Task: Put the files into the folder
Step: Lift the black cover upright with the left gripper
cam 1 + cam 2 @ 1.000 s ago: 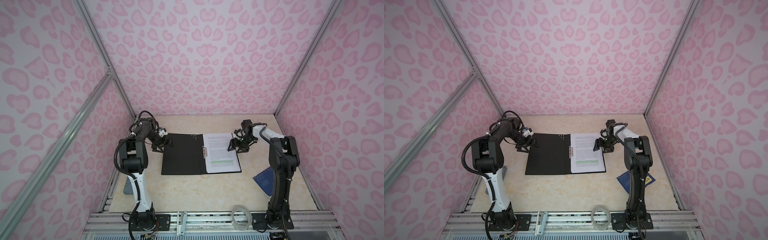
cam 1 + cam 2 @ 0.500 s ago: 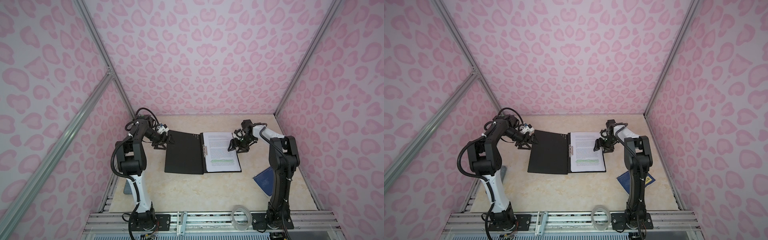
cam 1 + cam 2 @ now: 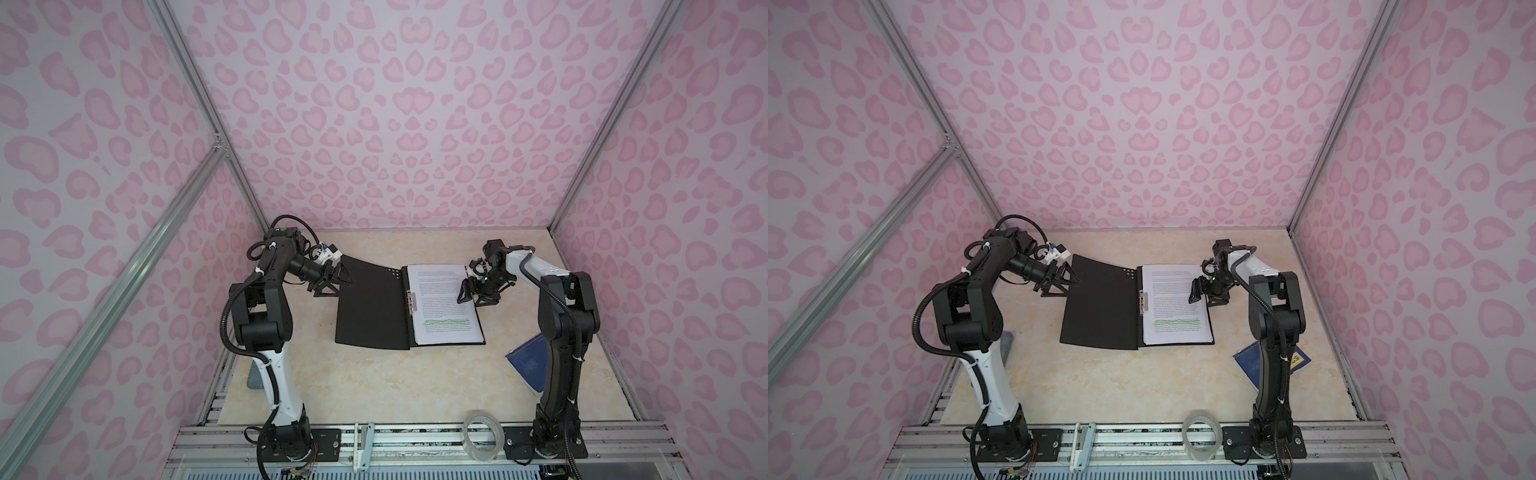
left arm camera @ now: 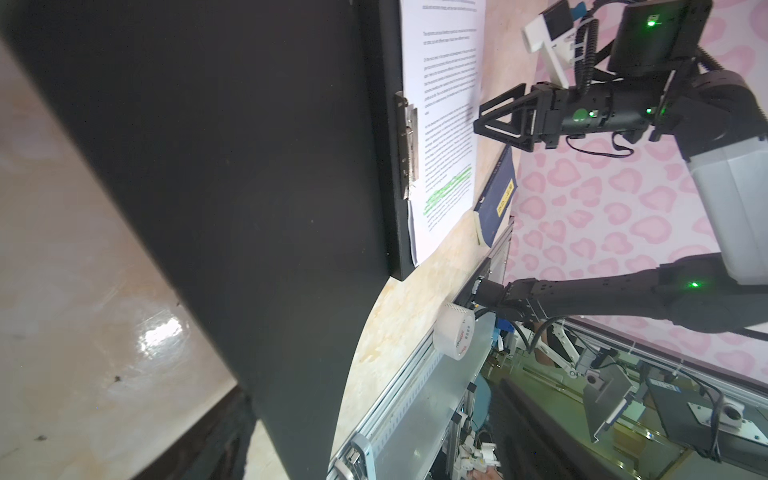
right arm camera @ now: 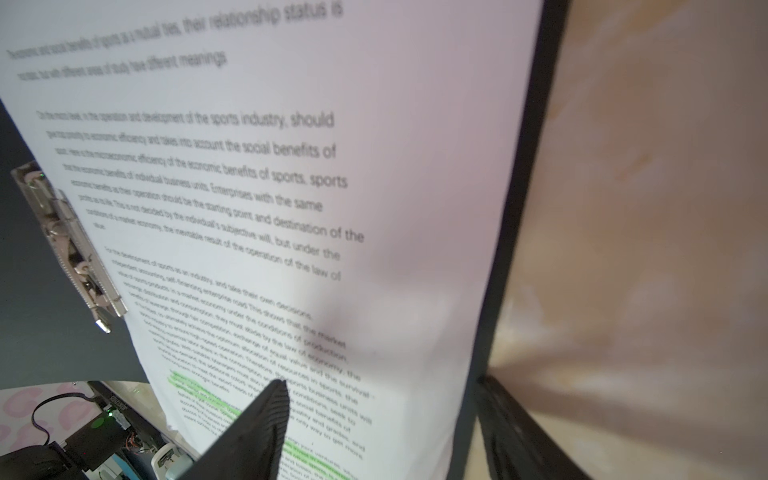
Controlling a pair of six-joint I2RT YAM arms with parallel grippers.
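The folder (image 3: 370, 311) lies open on the desk (image 3: 374, 386), black inside up, with the files (image 3: 446, 307) flat on its right half by the metal clip (image 3: 411, 300). The left tool (image 3: 340, 286), jaws apart, sits at the lifted, curling far-left corner of the cover. The right tool (image 3: 473, 300), jaws apart, straddles the folder's right edge, one finger over the files, one over bare desk. A blue booklet (image 3: 530, 361) lies partly behind the right arm, and a tape roll (image 3: 482, 434) stands on the front rail
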